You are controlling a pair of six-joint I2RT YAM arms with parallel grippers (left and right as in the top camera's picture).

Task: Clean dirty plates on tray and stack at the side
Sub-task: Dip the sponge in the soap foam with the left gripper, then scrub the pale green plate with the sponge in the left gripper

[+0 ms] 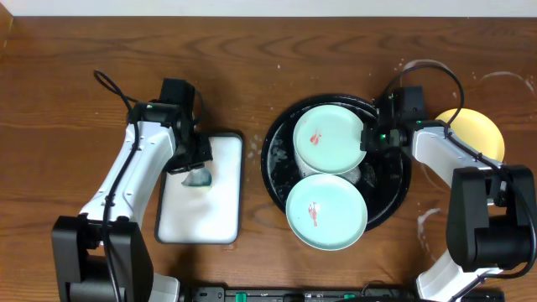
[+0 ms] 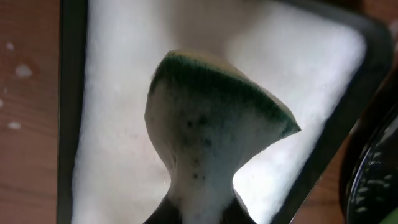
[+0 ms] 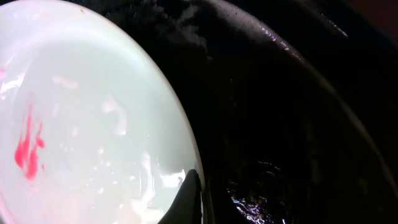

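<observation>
A brown wooden table fills the room below me. From above, the black tray sits right of centre. It carries the far mint plate and the near mint plate, whose rim lies over the far one. Each has a red smear. The yellow plate lies on the table at the right, outside the tray. The right gripper is at the right rim of the far plate. The left gripper hangs over the white tray.

The left wrist view shows the foamy sponge pinched at its waist, its green face fanning away from the fingers.

In the right wrist view one dark finger rests on the plate rim. I cannot tell if the jaws are closed on it.

I think the wet rim may slip out, or lifting may drag the overlapping near plate.

The plates are round and have no long axis. They lie face up.
</observation>
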